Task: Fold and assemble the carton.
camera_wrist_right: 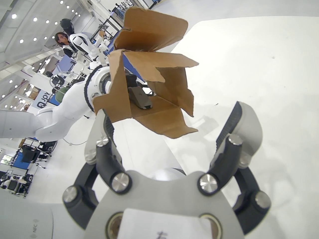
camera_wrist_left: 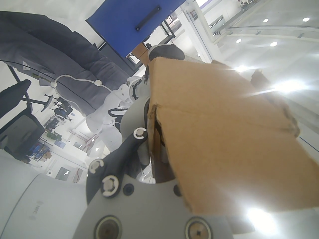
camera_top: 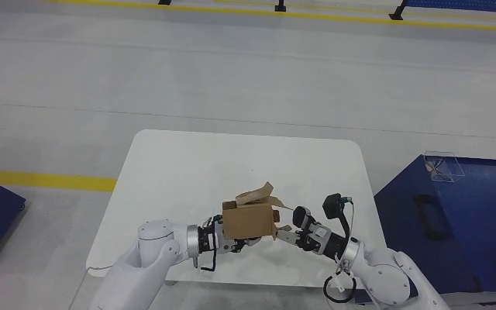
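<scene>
A brown carton [camera_top: 248, 219] is held well above the white table [camera_top: 194, 170] near its front edge, between my two arms. Its end flaps [camera_wrist_right: 154, 63] stick out unfolded, and the box is open on the side facing my right wrist. My left gripper [camera_top: 231, 242] is shut on a wall of the carton [camera_wrist_left: 224, 125]. One of its dark fingers [camera_wrist_right: 140, 98] shows inside the box. My right gripper [camera_wrist_right: 169, 113] is open just in front of the open end, and its one finger [camera_wrist_right: 103, 123] touches a side flap.
A blue cart [camera_top: 442, 225] stands right of the table, with a clear plastic container [camera_top: 443, 167] on top. The table's far half lies bare behind the carton. Both arms sit close to the front edge.
</scene>
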Tool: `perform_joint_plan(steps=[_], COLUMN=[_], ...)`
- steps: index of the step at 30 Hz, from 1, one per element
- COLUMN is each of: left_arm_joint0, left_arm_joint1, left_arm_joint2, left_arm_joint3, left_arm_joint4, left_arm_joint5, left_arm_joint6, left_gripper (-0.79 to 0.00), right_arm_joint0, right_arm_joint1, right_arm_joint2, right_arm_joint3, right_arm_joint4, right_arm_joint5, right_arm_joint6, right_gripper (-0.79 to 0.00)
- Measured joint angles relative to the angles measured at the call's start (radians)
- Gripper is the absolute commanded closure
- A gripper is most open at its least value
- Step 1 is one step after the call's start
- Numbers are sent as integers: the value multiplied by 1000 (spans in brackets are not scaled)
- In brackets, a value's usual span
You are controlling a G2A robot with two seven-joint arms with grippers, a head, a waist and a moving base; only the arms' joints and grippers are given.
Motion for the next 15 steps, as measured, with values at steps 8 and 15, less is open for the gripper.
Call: perform_joint_plan(steps=[8, 15], left_arm_joint0=[20, 34], left_arm_joint1=[10, 18], left_arm_joint2=[1, 14], left_arm_joint3=[-30, -66], left_arm_joint4=[20, 46], left_arm_joint5=[-32, -45], left_arm_joint6=[-53, -94], left_gripper=[0, 0], right_arm_joint0=[14, 49], right_arm_joint1=[-1, -9], right_arm_joint2=[38, 1], right_arm_joint3=[60, 106], right_arm_joint4=[51, -11], right_arm_joint5=[16, 67], right_arm_joint6=[-3, -3], right_gripper=[-785, -785])
